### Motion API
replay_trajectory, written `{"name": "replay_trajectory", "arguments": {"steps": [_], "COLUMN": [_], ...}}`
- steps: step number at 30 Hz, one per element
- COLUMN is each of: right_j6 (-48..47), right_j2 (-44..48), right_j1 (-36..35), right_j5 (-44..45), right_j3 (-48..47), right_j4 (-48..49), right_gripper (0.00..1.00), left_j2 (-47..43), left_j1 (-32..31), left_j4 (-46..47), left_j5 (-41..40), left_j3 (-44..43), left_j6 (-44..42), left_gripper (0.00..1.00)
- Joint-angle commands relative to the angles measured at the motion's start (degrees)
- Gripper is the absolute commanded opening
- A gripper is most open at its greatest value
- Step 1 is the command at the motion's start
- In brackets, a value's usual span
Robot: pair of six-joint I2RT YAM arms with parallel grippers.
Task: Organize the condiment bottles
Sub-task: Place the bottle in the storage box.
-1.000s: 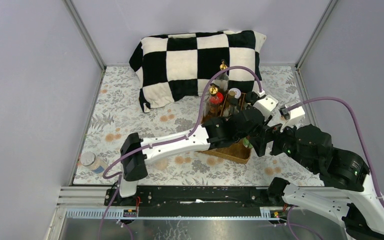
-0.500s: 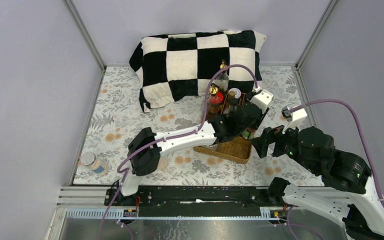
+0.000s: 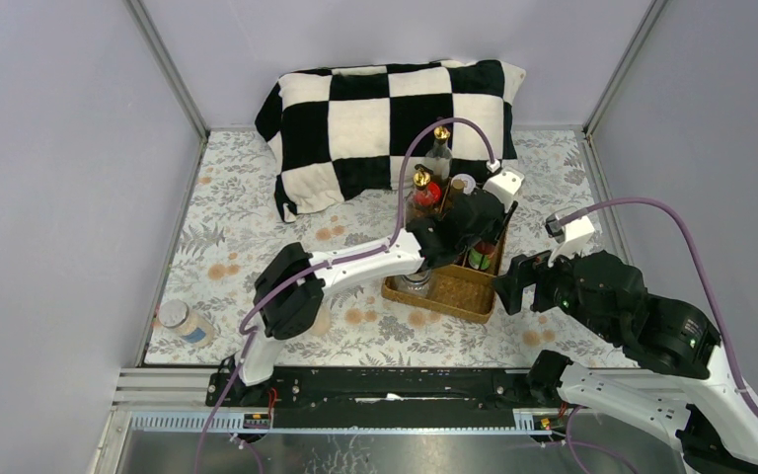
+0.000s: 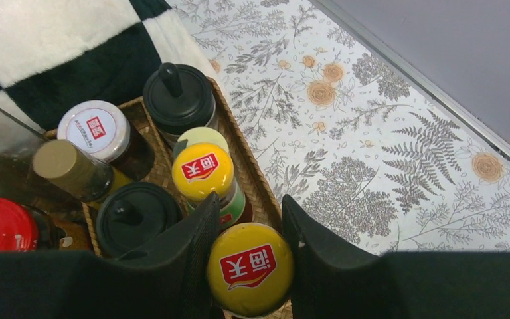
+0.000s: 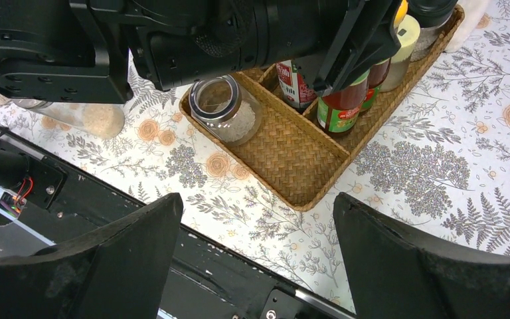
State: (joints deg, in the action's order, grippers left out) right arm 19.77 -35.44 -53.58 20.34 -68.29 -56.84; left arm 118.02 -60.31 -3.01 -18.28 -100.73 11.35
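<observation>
Grip check: your left gripper (image 4: pixel 250 219) is clamped on a yellow-capped bottle (image 4: pixel 250 269) at the wicker tray (image 5: pixel 292 159); your right gripper (image 5: pixel 257 206) hangs wide open, empty, beside it.

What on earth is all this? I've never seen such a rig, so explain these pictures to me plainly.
This is a robot: the left arm and the right arm are bolted at the near edge of a table. The wide picture comes from a fixed camera above and behind them; the other two come from a camera on each wrist, looking past that arm's claw. On the flowered cloth sit a wicker tray holding several bottles and jars, a checkered pillow behind it, and a lone jar near the left front corner. The left claw is closed on a yellow-capped bottle at the tray's right side. The right claw is open and empty, beside the tray.
</observation>
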Motion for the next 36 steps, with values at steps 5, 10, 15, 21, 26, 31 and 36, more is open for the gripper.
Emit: {"name": "replay_trajectory", "arguments": {"steps": [5, 10, 15, 21, 26, 31, 36], "right_j6": [-0.26, -0.04, 0.2, 0.83, 1.44, 2.09, 2.54], "right_j2": [0.28, 0.49, 0.53, 0.53, 0.73, 0.94, 1.02], "right_j1": [-0.09, -0.12, -0.08, -0.1, -0.05, -0.05, -0.07], "right_j5": [0.22, -0.16, -0.65, -1.73, -2.82, -3.76, -4.52], "right_j3": [1.51, 2.1, 2.41, 2.94, 3.45, 3.81, 3.61], "right_j4": [2.14, 2.43, 2.56, 2.96, 3.22, 3.37, 3.19], "right_gripper": [0.91, 0.91, 0.92, 0.92, 0.92, 0.92, 0.91], "left_j2": [0.52, 0.37, 0.21, -2.07, -5.0, -8.86, -13.47], "left_j1": [-0.04, -0.16, -0.16, -0.16, -0.34, -0.86, -2.25], "left_j4": [9.15, 8.99, 6.49, 4.15, 0.73, -1.86, -4.86], "left_j5": [4.33, 4.93, 6.14, 9.73, 7.16, 5.28, 1.48], "left_j3": [1.43, 4.04, 5.05, 5.7, 4.79, 4.97, 5.36], "left_j6": [0.6, 1.23, 1.11, -1.45, -2.42, -2.97, -3.07], "left_gripper": [0.19, 0.26, 0.46, 0.98, 0.99, 0.99, 0.98]}}
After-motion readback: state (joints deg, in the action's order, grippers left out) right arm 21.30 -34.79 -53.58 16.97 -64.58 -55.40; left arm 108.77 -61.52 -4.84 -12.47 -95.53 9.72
